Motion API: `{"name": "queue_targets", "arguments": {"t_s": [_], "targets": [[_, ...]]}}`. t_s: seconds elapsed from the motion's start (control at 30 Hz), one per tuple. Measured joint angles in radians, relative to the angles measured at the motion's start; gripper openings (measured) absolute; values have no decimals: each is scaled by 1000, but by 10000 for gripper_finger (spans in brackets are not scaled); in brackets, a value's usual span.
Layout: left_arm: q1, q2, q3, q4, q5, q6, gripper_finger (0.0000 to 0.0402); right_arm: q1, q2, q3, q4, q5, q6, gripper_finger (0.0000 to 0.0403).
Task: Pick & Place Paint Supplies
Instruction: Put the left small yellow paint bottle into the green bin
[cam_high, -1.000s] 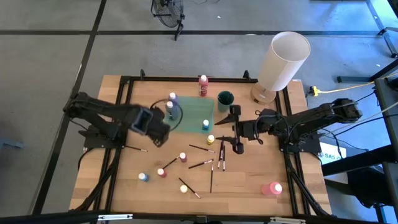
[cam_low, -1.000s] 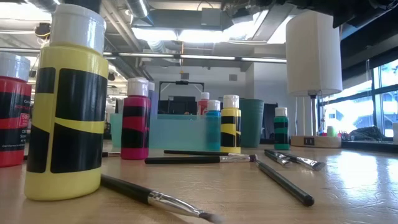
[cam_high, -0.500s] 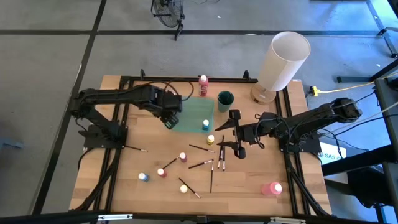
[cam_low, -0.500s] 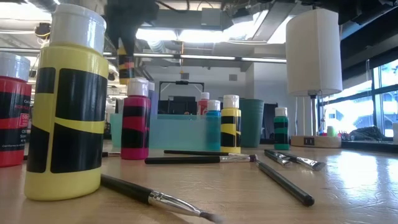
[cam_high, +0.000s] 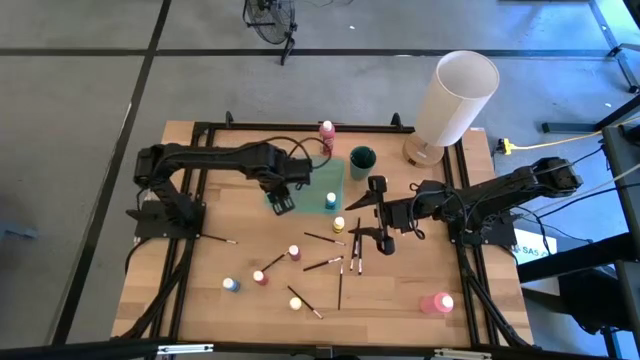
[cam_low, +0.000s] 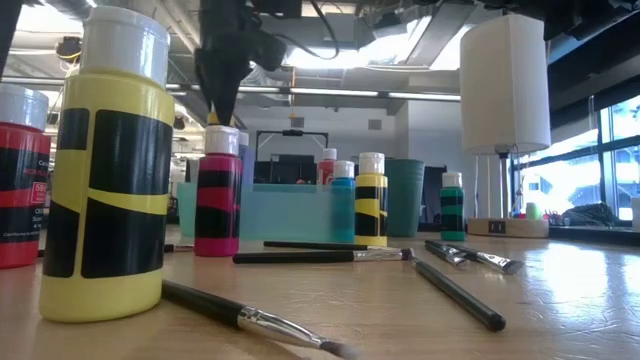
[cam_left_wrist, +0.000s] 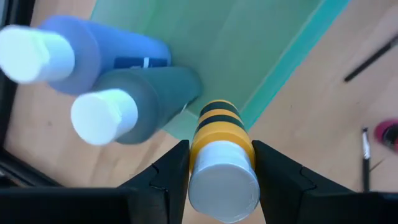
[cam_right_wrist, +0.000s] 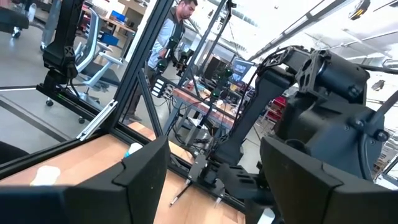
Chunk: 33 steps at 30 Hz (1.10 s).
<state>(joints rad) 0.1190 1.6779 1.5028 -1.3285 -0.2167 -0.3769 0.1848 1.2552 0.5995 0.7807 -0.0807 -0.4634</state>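
Hovering over the near-left corner of the translucent teal tray, the left gripper has its jaws clenched on an orange-and-black striped paint bottle with a white cap, held above the tray's edge. Right beside it, inside the tray, stand two taller bottles (packed close together): a blue white-capped bottle and a grey-blue white-capped bottle. They leave little room on that side, while the rest of the tray floor is mostly bare.

The right gripper waits over the middle of the wooden counter, jaws spread and holding nothing, with a cluster of thin dark-handled brushes just below it.

A teal bottle stands at the tray's near edge, a yellow-and-black bottle just in front of it, a red-pink bottle at the far edge, and a dark green cup beside the tray. Four small bottles stand loose on the near-left counter, and one large pink bottle lies near the right corner. A big white cylinder stands at the far right.
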Motion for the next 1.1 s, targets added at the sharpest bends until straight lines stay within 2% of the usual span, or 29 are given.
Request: {"name": "queue_targets", "arguments": {"t_s": [0.1, 0.2, 0.4, 0.53, 0.73, 0.9, 1.1], "targets": [[1, -1, 0, -1, -1, 75, 146, -1, 0, 0, 0, 2, -16, 257], [1, -10, 0, -6, 0, 63, 146, -1, 0, 0, -1, 2, -19, 257], [27, -6, 0, -10, 16, -225, 149, -1, 0, 0, -8, 2, -20, 257], [30, -3, -13, -17, 33, -323, 150, -1, 0, 0, -12, 2, -20, 257], [26, -2, -88, 11, 46, -370, 145, -1, 0, 0, -14, 2, -20, 257], [32, -1, -171, 110, 79, -386, 154, -1, 0, 0, -15, 1, -20, 257], [47, -2, -186, 162, 81, -366, 147, -1, 0, 0, -15, -1, -20, 257]]}}
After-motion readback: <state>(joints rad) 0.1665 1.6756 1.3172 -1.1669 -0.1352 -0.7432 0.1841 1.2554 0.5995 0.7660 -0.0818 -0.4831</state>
